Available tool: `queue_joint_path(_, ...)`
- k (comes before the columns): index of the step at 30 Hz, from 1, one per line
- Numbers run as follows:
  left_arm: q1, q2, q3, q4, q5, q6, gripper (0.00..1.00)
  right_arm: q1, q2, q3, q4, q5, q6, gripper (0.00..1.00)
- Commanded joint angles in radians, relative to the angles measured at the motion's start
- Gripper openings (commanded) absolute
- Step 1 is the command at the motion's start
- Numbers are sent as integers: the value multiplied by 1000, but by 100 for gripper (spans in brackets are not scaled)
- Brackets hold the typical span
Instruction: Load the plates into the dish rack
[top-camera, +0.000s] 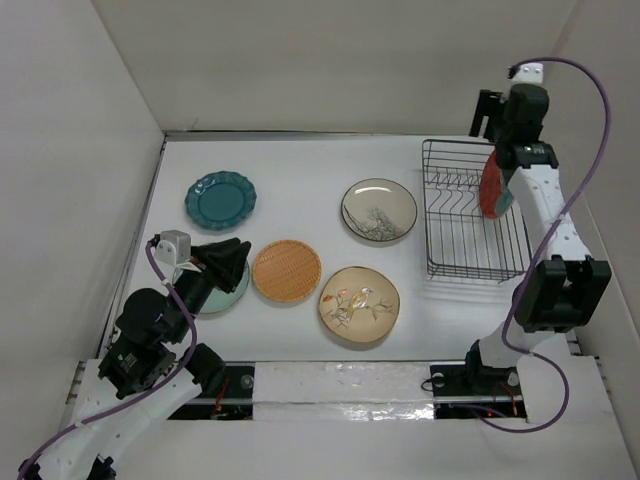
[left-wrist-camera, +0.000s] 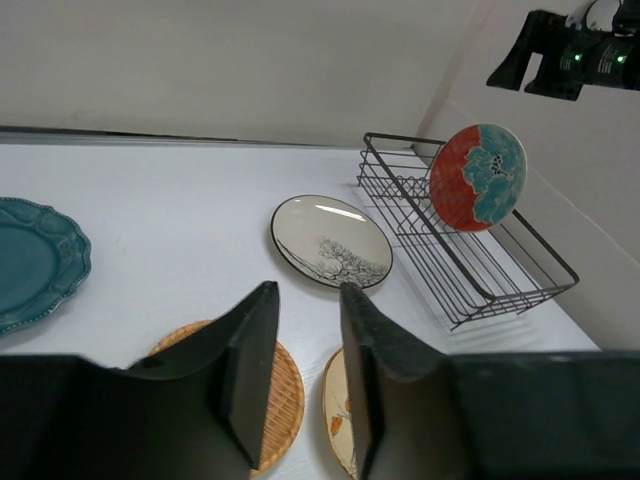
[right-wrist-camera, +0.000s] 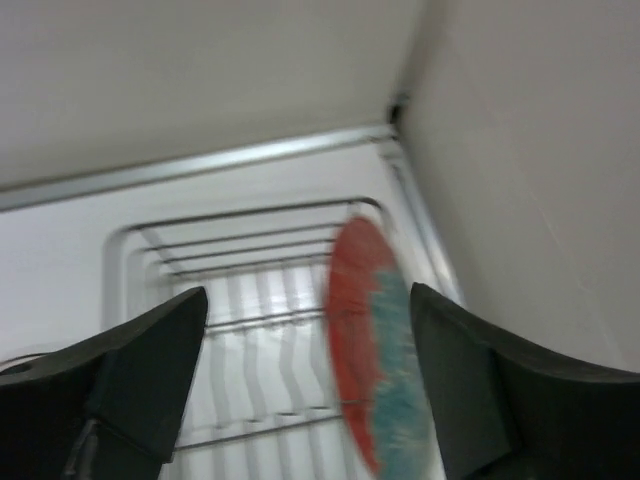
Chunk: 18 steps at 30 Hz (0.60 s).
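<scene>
The red floral plate (top-camera: 494, 188) stands on edge at the right side of the black wire dish rack (top-camera: 475, 273), below the wide-open jaws of my right gripper (top-camera: 510, 160); the right wrist view shows it blurred (right-wrist-camera: 375, 340), untouched by either finger, over the rack (right-wrist-camera: 250, 300). My left gripper (top-camera: 238, 255) hovers over the pale teal plate (top-camera: 225, 298), its jaws slightly apart and empty (left-wrist-camera: 307, 290). Flat on the table lie the scalloped dark teal plate (top-camera: 220, 199), the orange woven-look plate (top-camera: 287, 270), the cream branch plate (top-camera: 379, 210) and the beige bird plate (top-camera: 359, 304).
White walls enclose the table on the left, back and right; the rack sits close to the right wall. The right arm's base (top-camera: 449, 379) stands just in front of the rack. The left wrist view also shows the rack (left-wrist-camera: 500, 275) and red plate (left-wrist-camera: 478, 176).
</scene>
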<state>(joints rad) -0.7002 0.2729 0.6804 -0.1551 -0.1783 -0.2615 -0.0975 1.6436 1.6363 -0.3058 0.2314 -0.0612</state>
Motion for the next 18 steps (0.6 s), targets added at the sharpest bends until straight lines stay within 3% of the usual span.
queue_joint_path(1,-5,12,-1,35,-19,8,26,158,-73,30,97,-47,98,83)
queue_joint_path(3,-5,6,2,31,-39,8,20,270,-58,-13,160,-134,139,72)
queue_joint_path(4,-5,-3,2,31,-59,8,14,312,-44,-16,172,-145,182,44)
queue_joint_path(5,-5,-6,2,28,-67,8,12,353,-27,-18,200,-164,201,33)
queue_joint_path(7,-5,-14,-1,26,-84,7,8,464,39,-6,227,-199,245,0)
queue_joint_path(11,-5,-20,-4,26,-95,5,7,596,189,69,215,-469,299,0)
queue_joint_path(12,-5,-18,-4,25,-95,5,7,622,214,72,208,-519,297,4)
queue_joint_path(13,-5,-15,-4,26,-92,5,8,668,252,74,197,-552,267,16)
queue_joint_path(15,-5,-12,-5,31,-84,7,8,705,280,57,156,-608,256,30)
queue_joint_path(16,-5,-12,-5,29,-81,7,10,720,303,48,136,-633,233,50)
queue_joint_path(18,-5,-15,-5,32,-72,5,16,746,314,-7,93,-638,218,68)
